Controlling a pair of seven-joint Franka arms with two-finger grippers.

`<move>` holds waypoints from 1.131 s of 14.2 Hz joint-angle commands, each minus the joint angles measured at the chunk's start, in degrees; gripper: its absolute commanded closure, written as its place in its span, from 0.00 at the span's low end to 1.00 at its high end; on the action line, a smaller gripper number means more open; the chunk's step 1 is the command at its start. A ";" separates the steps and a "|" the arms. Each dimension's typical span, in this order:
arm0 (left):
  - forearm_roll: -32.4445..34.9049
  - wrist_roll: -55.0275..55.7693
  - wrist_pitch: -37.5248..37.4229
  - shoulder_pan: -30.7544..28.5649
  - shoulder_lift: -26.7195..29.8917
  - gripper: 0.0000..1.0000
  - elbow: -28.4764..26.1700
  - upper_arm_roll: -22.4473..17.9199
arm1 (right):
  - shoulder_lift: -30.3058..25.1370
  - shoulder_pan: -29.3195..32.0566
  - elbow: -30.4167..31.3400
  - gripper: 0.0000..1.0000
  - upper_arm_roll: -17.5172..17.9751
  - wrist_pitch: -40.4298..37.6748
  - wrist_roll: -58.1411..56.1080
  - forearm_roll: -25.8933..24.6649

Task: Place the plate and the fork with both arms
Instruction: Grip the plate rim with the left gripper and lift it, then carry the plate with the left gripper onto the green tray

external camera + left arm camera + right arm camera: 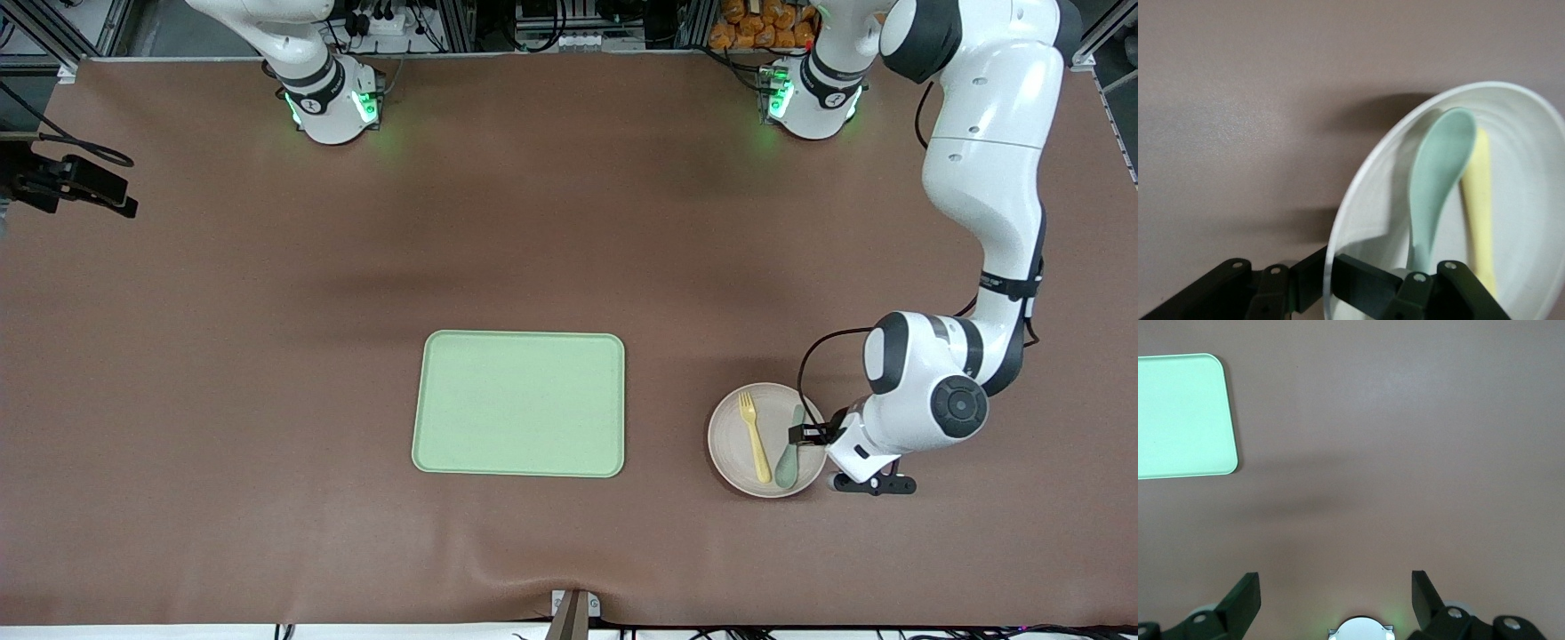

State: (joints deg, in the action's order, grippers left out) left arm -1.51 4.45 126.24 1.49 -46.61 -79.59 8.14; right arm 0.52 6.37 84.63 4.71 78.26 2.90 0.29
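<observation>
The beige-pink plate (734, 444) is at the table, toward the left arm's end and beside the tray. I cannot tell whether it is lifted. The pale-yellow fork (756, 436) lies in it next to a grey-green spoon (789, 455). My left gripper (813, 435) is shut on the plate's rim, on the side away from the tray. In the left wrist view, one finger is inside the rim (1358, 180) and one outside, where the left gripper (1331, 280) meets it; the fork (1478, 200) and spoon (1438, 173) show there too. My right gripper (1336, 587) is open and empty, high over bare table near its base.
The rectangular light-green tray (520, 403) lies mid-table, empty; its corner shows in the right wrist view (1178, 413). The black device (71, 182) at the left edge of the front view is my right gripper. The brown mat shows a ripple near the front edge.
</observation>
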 commanded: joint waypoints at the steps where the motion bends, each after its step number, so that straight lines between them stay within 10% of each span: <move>1: -2.88 -0.14 -1.70 -2.63 2.40 1.00 -1.00 3.71 | -0.44 0.31 0.36 0.00 0.39 -0.22 0.26 -0.47; 16: -17.12 8.63 -0.91 -0.46 1.96 1.00 -0.65 17.26 | -0.35 0.84 0.36 0.00 0.30 -0.13 0.00 -0.47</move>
State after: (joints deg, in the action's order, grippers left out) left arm -17.42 10.03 125.16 -1.66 -45.14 -79.93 25.27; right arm 0.52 6.55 84.66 4.59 78.26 2.90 0.29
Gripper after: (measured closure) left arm 1.000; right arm 0.000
